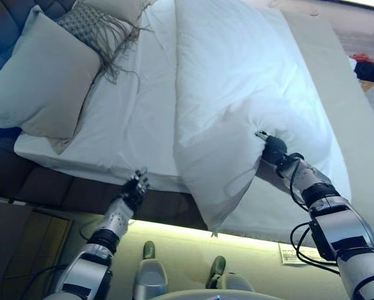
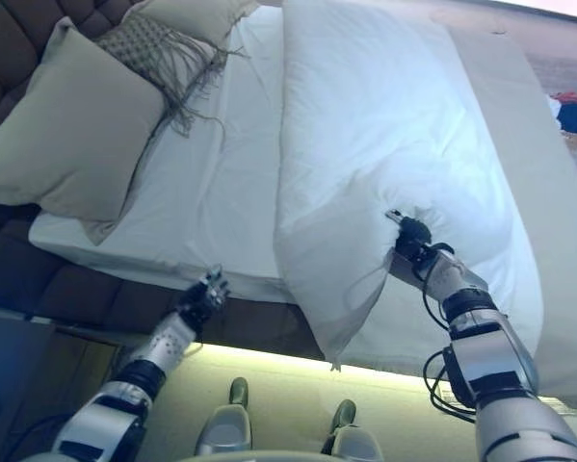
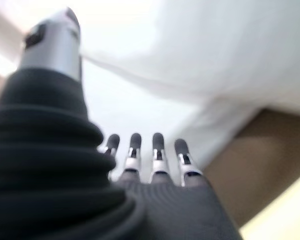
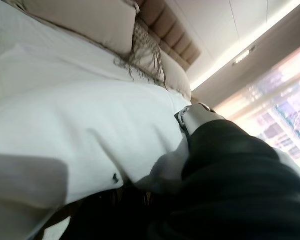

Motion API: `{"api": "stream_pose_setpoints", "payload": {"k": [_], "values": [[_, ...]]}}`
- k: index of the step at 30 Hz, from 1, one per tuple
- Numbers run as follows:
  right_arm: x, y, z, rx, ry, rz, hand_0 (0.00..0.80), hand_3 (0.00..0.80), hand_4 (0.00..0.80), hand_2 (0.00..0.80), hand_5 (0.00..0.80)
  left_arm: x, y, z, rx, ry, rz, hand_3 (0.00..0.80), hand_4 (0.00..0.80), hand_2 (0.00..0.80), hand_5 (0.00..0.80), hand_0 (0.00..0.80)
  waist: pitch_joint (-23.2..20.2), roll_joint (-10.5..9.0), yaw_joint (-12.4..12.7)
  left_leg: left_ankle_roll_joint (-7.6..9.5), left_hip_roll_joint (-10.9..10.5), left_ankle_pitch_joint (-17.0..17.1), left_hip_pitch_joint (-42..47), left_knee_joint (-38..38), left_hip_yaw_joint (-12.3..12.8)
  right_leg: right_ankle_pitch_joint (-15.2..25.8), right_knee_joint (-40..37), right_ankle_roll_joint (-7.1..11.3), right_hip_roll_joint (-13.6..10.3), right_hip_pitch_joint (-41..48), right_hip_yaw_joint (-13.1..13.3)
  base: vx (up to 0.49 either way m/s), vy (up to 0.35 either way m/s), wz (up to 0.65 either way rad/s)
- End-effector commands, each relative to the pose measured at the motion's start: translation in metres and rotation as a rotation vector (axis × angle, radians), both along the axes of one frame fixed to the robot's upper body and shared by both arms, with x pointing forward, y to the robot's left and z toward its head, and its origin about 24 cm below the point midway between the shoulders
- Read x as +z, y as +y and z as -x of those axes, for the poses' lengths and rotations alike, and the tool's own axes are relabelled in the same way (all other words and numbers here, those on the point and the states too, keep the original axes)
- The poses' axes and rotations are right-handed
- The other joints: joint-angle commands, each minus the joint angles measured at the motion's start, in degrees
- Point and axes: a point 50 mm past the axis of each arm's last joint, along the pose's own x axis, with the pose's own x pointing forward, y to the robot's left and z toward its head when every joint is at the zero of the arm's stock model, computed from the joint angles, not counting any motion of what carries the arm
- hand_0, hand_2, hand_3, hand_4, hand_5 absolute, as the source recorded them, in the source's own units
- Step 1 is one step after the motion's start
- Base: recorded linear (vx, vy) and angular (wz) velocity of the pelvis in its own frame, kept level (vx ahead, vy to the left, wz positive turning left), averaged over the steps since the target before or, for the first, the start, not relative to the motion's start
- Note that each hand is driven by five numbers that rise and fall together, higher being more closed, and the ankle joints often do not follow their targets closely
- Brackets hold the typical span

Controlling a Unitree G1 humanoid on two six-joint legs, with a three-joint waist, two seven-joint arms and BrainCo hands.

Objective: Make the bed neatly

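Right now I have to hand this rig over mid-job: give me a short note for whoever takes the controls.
Right hand: shut on the white duvet, bunching it near the bed's near side.
Left hand: open, empty, at the near edge of the mattress, by the white sheet.
Duvet: folded back lengthwise, its near corner hanging over the bed's edge; the sheet on the headboard side lies bare.
Pillows: large beige pillow and fringed cushion at the headboard.
Done: duvet grasped.
Left: spread it flat toward the pillows, smooth it, straighten the edges.
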Motion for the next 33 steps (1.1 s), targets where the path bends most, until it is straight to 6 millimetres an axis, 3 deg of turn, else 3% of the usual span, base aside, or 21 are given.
{"api": "stream_pose_setpoints", "payload": {"k": [1, 6, 15, 20, 33], "values": [[0.086, 0.051, -0.023, 0.166, -0.371, -0.187, 0.8, 0.8, 0.8, 0.8, 0.8, -0.011, -0.038, 0.012, -0.026, 0.092, 0.329, 0.0, 0.0, 0.0, 0.0, 0.0, -3.12, -2.71, 1.38, -0.23, 3.45, -2.0, -0.97, 1.29, 0.44, -5.94, 6.56, 2.04, -3.51, -1.63, 0.13, 0.025, -0.26, -0.06], [0.103, 0.075, -0.024, 0.197, -0.432, -0.247, 0.8, 0.8, 0.8, 0.8, 0.8, -0.02, -0.06, 0.033, 0.015, 0.26, 0.573, 0.0, 0.0, 0.0, 0.0, 0.0, -2.21, -5.33, 2.2, -0.34, 4.28, -2.19, -1.48, 1.09, 0.7, -5.35, 5.3, 2.29, -2.39, -0.94, -0.28, -0.003, -0.196, -0.05], [0.121, 0.103, -0.021, 0.243, -0.518, -0.319, 0.8, 0.8, 0.8, 0.8, 0.8, -0.004, -0.11, 0.042, -0.026, 0.404, 0.885, 0.0, 0.0, 0.0, 0.0, 0.0, 0.3, -6.52, 2.65, -0.9, 5.02, -1.78, -4.02, 1.92, 0.17, -4.51, 4.6, 2.78, -2.12, -1.55, 0.15, -0.039, -0.095, -0.01], [0.131, 0.112, -0.017, 0.268, -0.571, -0.344, 0.8, 0.8, 0.8, 0.8, 0.8, 0.005, -0.132, 0.043, -0.113, 0.359, 0.937, 0.0, 0.0, 0.0, 0.0, 0.0, 2.04, -6.85, 2.31, -1.26, 5.2, -1.57, -5.73, 2.45, -0.33, -4.03, 4.64, 3.04, -2.05, -2.83, 0.28, -0.069, -0.076, 0.0], [0.146, 0.139, 0.002, 0.388, -0.682, -0.398, 0.8, 0.8, 0.8, 0.8, 0.8, 0.059, -0.186, 0.012, -0.3, 0.06, 1.101, 0.0, 0.0, 0.0, 0.0, 0.0, 7.08, -8.86, -1.34, -1.93, 6.38, -2.19, -10.75, 5.78, -0.62, -3.54, 7.21, 3.16, -1.65, -8.66, 2.09, -0.068, -0.052, -0.01]]}}
